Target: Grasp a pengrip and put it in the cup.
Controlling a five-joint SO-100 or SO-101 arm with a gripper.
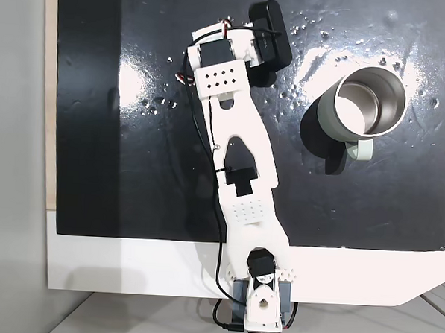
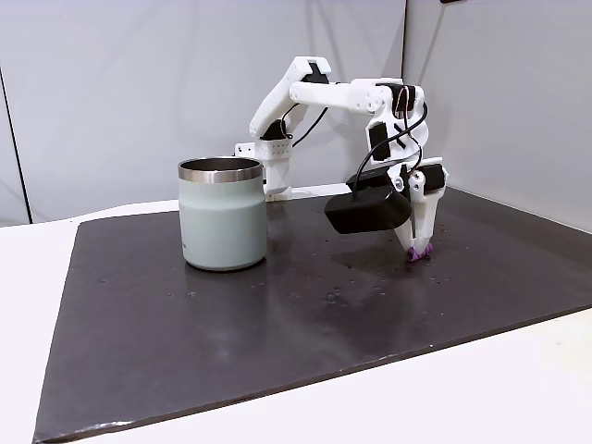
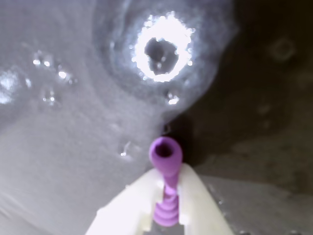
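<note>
The light-purple ribbed pengrip (image 3: 166,176) is pinched between my white fingers (image 3: 198,200) in the wrist view, its hollow end sticking out past the tips. In a fixed view the gripper (image 2: 419,250) points straight down with the pengrip (image 2: 418,251) at its tips, just at the black mat. The pale grey-green cup (image 2: 223,215) with a shiny steel inside stands upright well to the left of the gripper there. From above, the cup (image 1: 369,102) sits to the right of the arm, its handle (image 1: 363,150) toward the near edge.
The black mat (image 1: 133,169) covers a white table (image 1: 127,270). The arm's base (image 1: 260,303) is at the table's near edge in a fixed view. Bright light glare and small specks mark the mat. Grey walls stand behind.
</note>
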